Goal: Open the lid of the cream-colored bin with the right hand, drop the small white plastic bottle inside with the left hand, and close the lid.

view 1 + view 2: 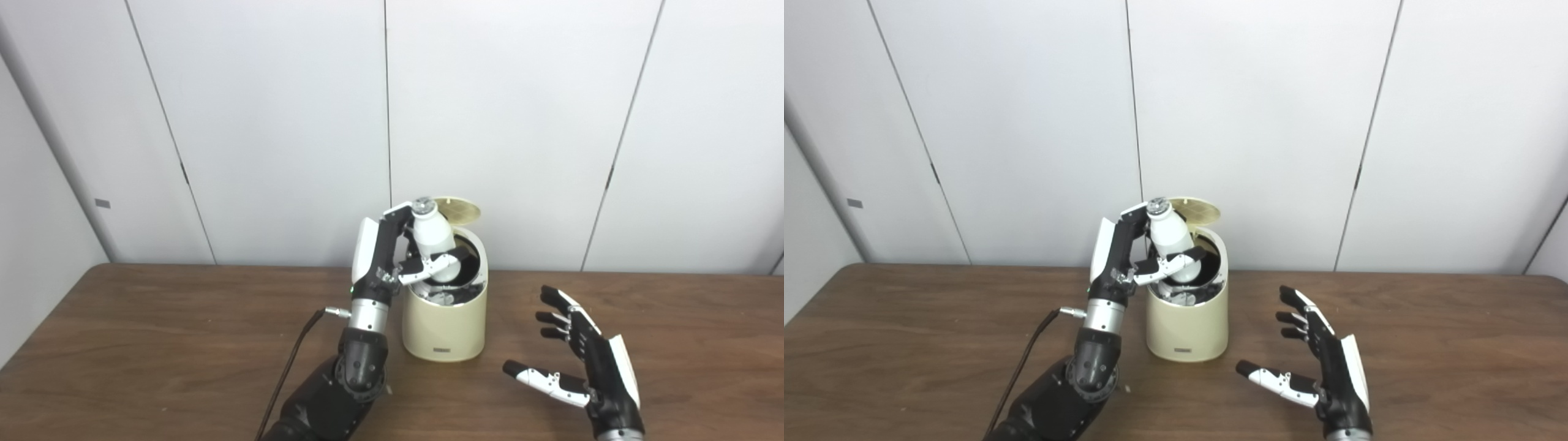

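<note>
Small white bottle sits tilted over the mouth of the cream bin, clasped by the left hand. Lid stands raised behind. Right hand hovers beside the bin, fingers spread, empty, above the table.

You are losing the bottle's lower end behind the left hand's thumb and the bin rim; bin contents are reading too small to identify; both forearms are running off the bottom edge.
</note>
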You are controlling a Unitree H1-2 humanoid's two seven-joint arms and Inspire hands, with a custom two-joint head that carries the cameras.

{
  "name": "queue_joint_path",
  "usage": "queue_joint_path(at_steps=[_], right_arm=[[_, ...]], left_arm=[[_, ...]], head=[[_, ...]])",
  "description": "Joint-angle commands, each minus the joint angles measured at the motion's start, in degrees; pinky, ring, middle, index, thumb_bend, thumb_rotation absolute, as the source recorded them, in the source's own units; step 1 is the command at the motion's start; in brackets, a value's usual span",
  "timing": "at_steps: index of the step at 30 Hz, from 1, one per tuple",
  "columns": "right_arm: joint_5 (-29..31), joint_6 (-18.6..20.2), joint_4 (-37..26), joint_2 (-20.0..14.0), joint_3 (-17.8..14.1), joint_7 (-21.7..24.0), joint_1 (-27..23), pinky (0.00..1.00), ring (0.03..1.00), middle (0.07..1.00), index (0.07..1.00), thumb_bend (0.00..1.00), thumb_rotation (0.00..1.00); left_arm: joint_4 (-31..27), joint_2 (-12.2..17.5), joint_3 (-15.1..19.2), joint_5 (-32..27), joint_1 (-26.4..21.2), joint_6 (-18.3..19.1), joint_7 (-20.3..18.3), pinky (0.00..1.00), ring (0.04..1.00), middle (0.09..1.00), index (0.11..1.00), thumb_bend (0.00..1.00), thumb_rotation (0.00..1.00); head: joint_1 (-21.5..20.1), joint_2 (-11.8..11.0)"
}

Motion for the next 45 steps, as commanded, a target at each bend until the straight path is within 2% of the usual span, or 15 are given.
queue_joint_path(at_steps=[1, 3, 7, 8, 11, 21, 30, 33, 35, 39, 42, 43, 45], right_arm=[[0.6, -2.8, -1.4, -0.2, -0.1, -0.4, -2.0, 0.69, 0.763, 0.851, 0.837, 0.76, 0.22], [0.6, -2.7, -1.5, -0.3, -0.1, -0.3, -2.0, 0.69, 0.764, 0.852, 0.838, 0.76, 0.22], [0.7, -2.4, -1.5, -0.3, 0.0, -0.3, -2.1, 0.68, 0.758, 0.847, 0.834, 0.76, 0.21], [0.8, -2.4, -1.4, -0.3, 0.0, -0.3, -2.2, 0.68, 0.756, 0.844, 0.833, 0.76, 0.21], [1.0, -2.8, -1.1, -0.3, 0.0, -0.2, -2.2, 0.69, 0.754, 0.844, 0.832, 0.76, 0.20], [0.5, -2.5, -0.8, -0.2, 0.3, -0.3, -2.7, 0.68, 0.745, 0.838, 0.826, 0.75, 0.15], [0.0, -1.7, -1.3, -0.2, 0.6, -0.2, -2.7, 0.69, 0.743, 0.830, 0.811, 0.75, 0.17], [0.2, -1.6, -1.4, -0.2, 0.5, -0.1, -2.6, 0.69, 0.744, 0.830, 0.812, 0.75, 0.17], [0.3, -1.8, -1.4, -0.4, 0.5, 0.0, -2.6, 0.69, 0.743, 0.831, 0.813, 0.75, 0.18], [0.5, -2.2, -0.9, -0.5, 0.4, 0.0, -2.6, 0.69, 0.743, 0.827, 0.810, 0.75, 0.18], [0.8, -2.4, -0.5, -0.7, 0.3, 0.1, -2.5, 0.69, 0.744, 0.826, 0.809, 0.75, 0.18], [0.9, -2.3, -0.5, -0.9, 0.3, 0.2, -2.5, 0.69, 0.745, 0.827, 0.810, 0.75, 0.18], [1.1, -2.1, -0.6, -1.1, 0.4, 0.6, -2.4, 0.69, 0.745, 0.829, 0.811, 0.75, 0.18]], left_arm=[[1.3, 0.8, -0.4, 1.5, -1.0, 1.0, 1.0, 0.57, 0.677, 0.725, 0.499, 0.52, 0.05], [1.1, 0.9, -0.4, 1.8, -0.8, 1.0, 1.2, 0.61, 0.703, 0.747, 0.499, 0.52, 0.05], [0.8, 1.1, -0.3, 1.5, -0.6, 1.0, 0.7, 0.59, 0.698, 0.747, 0.499, 0.52, 0.05], [0.7, 1.1, -0.3, 1.4, -0.6, 1.0, 0.7, 0.60, 0.701, 0.751, 0.614, 0.69, 0.02], [0.5, 1.2, -0.1, 1.3, -0.6, 1.0, 0.6, 0.58, 0.709, 0.759, 0.697, 0.80, 0.00], [-0.2, 1.5, 0.2, 0.3, -0.4, 1.0, -0.8, 0.55, 0.699, 0.756, 0.732, 0.82, 0.03], [-1.3, 2.4, 0.2, 0.8, 0.1, 1.0, -0.9, 0.56, 0.693, 0.764, 0.764, 0.81, 0.01], [-2.4, 2.8, 0.1, 1.0, 0.5, 1.0, -0.9, 0.56, 0.688, 0.763, 0.771, 0.78, 0.03], [-3.4, 3.0, 0.3, 1.0, 0.9, 1.0, -0.9, 0.55, 0.673, 0.743, 0.748, 0.77, 0.03], [-6.2, 3.2, 2.2, -1.0, 2.7, 1.0, -2.1, 0.49, 0.580, 0.640, 0.656, 0.74, 0.05], [-8.9, 3.4, 3.7, -2.3, 4.3, 1.0, -3.0, 0.45, 0.541, 0.596, 0.613, 0.71, 0.02], [-9.9, 3.4, 4.4, -3.0, 4.9, 1.0, -3.5, 0.43, 0.526, 0.581, 0.542, 0.60, 0.04], [-11.4, 3.5, 5.5, -3.8, 5.9, 1.0, -4.1, 0.43, 0.519, 0.571, 0.505, 0.53, 0.05]], head=[[0.1, 0.1], [0.3, 0.2], [0.4, 0.3], [0.4, 0.3], [0.6, 0.2], [1.1, 0.2], [1.0, 0.2], [1.1, 0.2], [1.3, 0.2], [1.4, 0.0], [1.6, 0.0], [1.5, -0.1], [1.7, -0.1]])
